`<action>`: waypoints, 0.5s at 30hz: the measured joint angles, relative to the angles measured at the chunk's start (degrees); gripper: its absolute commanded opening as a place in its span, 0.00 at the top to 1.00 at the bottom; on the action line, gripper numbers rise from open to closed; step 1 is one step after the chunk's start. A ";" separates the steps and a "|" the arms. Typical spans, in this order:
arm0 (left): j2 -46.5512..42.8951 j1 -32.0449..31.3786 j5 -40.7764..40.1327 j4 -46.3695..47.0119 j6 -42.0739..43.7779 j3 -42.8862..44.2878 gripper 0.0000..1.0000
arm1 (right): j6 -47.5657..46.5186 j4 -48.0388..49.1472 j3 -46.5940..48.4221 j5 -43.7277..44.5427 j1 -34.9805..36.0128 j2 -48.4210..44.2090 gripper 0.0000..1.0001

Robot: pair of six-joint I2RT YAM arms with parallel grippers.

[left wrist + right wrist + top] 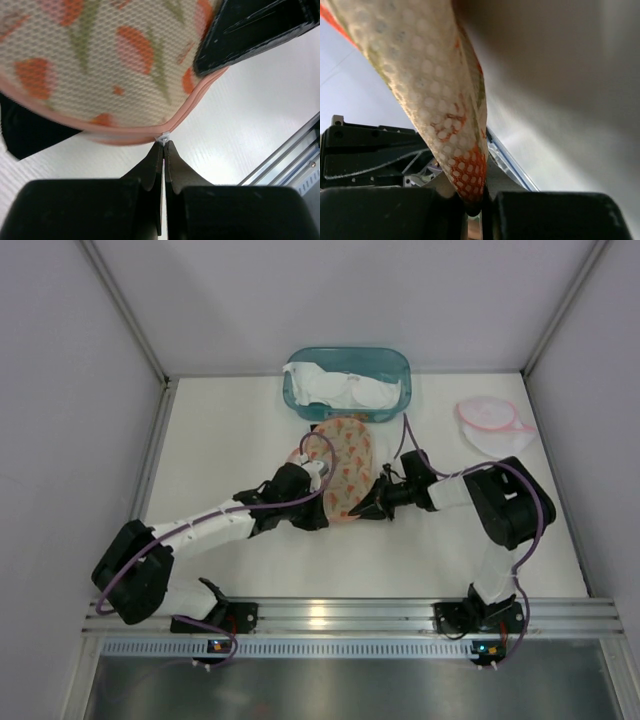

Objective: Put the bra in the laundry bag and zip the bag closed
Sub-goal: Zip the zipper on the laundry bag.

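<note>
Left jaws press together on the zip pull (pixel 163 136) of the laundry bag (pixel 352 465); right jaws pinch its mesh edge, with the bag stretched between them. A bra (pixel 335 387) lies in the tub (pixel 346 352) beyond. Probably the zip step: next, slide the pull steadily.

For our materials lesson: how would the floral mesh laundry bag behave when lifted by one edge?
Probably floppy: the laundry bag folds where the right end effector pinches it. Likely light: thin open netting. Its pink rim may hold a curve.
</note>
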 measured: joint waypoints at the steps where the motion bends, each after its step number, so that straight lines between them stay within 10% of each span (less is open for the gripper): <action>1: -0.33 0.35 -0.20 -0.76 0.46 0.00 1.00 | -1.07 -1.09 0.00 -0.26 -0.72 0.00 1.00; 6: -1.49 1.81 -0.87 -2.47 2.54 0.00 1.00 | -8.83 -8.66 1.55 -1.36 -5.16 0.22 1.00; 11: -1.75 1.99 0.39 -2.93 2.95 0.17 1.00 | -12.33 -12.37 4.09 -1.68 -6.23 1.03 0.38; 15: -1.03 2.03 1.49 -4.07 2.40 0.66 1.00 | -15.08 -16.35 6.56 -1.25 -7.17 1.09 0.36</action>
